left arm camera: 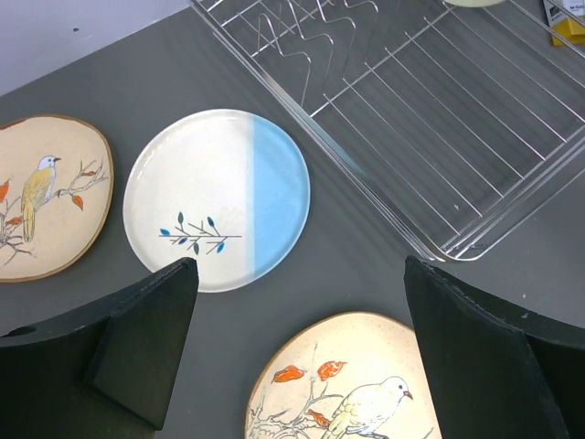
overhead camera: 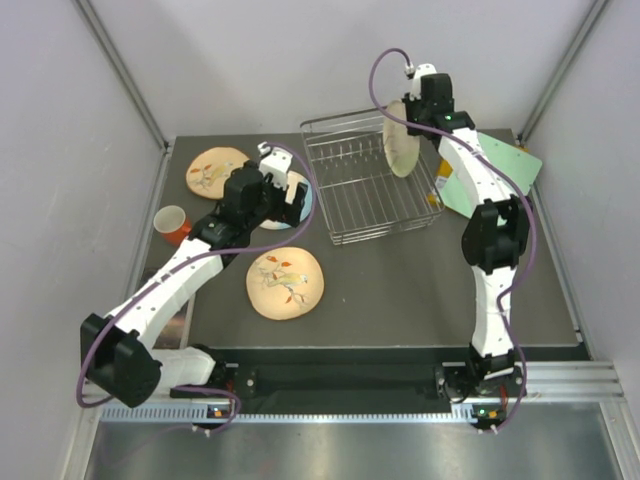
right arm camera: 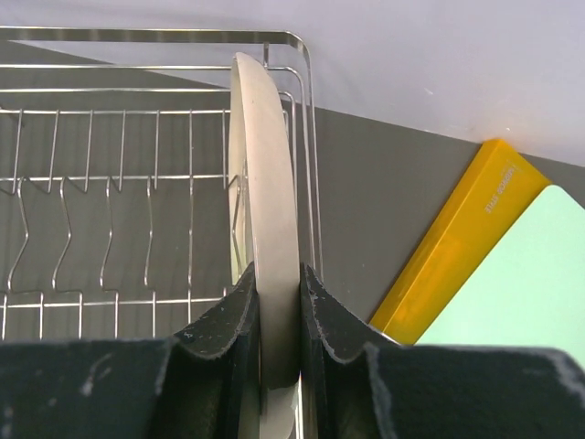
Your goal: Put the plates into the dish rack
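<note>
My right gripper is shut on the rim of the cream plate and holds it on edge over the right side of the dish rack. In the right wrist view the plate stands between my fingers, above the rack's wires. My left gripper is open and empty above the white-and-light-blue plate, which lies flat left of the rack. One tan plate lies at the front middle, another tan plate at the back left.
A small red cup stands at the table's left edge. A green board and a yellow board lie right of the rack. Grey walls close the back and sides.
</note>
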Controlling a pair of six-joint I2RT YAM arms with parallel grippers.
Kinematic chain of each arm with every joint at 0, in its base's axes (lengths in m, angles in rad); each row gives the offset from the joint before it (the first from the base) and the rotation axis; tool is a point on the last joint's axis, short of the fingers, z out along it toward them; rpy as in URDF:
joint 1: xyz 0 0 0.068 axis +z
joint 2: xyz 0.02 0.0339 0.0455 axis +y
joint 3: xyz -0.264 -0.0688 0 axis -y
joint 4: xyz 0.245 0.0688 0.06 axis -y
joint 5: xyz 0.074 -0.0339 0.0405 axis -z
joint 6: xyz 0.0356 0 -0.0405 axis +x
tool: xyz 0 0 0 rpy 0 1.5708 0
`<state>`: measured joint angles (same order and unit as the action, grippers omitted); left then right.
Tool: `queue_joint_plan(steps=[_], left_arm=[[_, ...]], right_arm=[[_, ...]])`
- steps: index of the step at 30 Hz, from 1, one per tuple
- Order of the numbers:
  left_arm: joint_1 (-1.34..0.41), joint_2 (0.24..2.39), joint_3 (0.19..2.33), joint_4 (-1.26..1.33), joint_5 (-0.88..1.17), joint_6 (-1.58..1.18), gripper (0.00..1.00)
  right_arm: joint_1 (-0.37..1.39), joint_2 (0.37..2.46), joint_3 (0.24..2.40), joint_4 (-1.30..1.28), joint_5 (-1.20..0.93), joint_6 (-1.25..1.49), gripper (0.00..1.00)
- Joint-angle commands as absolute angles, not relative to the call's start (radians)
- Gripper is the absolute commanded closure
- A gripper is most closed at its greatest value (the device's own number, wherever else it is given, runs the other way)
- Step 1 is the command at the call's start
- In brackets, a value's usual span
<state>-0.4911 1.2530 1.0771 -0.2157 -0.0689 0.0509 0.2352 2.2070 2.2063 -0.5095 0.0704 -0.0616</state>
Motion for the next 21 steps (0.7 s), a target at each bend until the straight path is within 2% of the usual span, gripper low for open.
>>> queue_joint_plan(steps=[1, 4, 5, 6, 7, 8, 10, 13, 17, 21], left_arm=[[-0.477, 1.261, 1.111, -0.156, -0.077, 0.029, 0.01], [-0.471, 1.267, 1.112, -0.163, -0.078, 0.020, 0.01], [-0.469, 1.266, 1.114, -0.164, -0.080, 0.023, 0.01], [-0.469, 1.267, 1.115, -0.164, -0.084, 0.029, 0.01], [-0.468, 1.267, 1.114, -0.163, -0.087, 0.034, 0.01], [-0.468, 1.264, 1.117, -0.167, -0.089, 0.037, 0.01], [-0.466, 1.261, 1.118, -0.172, -0.089, 0.046, 0.01], [-0.465, 1.249, 1.105, -0.178, -0.086, 0.049, 0.01], [-0.465, 1.233, 1.094, -0.187, -0.090, 0.048, 0.01], [-0.463, 1.201, 1.143, -0.358, -0.196, 0.002, 0.01]], right_arm=[[0.249, 2.141, 2.250, -0.364, 0.092, -0.072, 1.00], [0.253, 2.146, 2.232, -0.350, 0.119, -0.100, 1.00], [0.255, 2.146, 2.229, -0.347, 0.129, -0.110, 0.92], [0.255, 2.149, 2.221, -0.342, 0.135, -0.121, 0.67], [0.256, 2.149, 2.220, -0.338, 0.152, -0.133, 0.57], [0.255, 2.148, 2.218, -0.336, 0.155, -0.141, 0.41], [0.255, 2.140, 2.209, -0.327, 0.170, -0.164, 0.31], [0.250, 2.125, 2.191, -0.321, 0.175, -0.186, 0.21], [0.249, 2.099, 2.174, -0.324, 0.205, -0.201, 0.20], [0.229, 1.984, 2.119, -0.340, 0.224, -0.196, 0.20]])
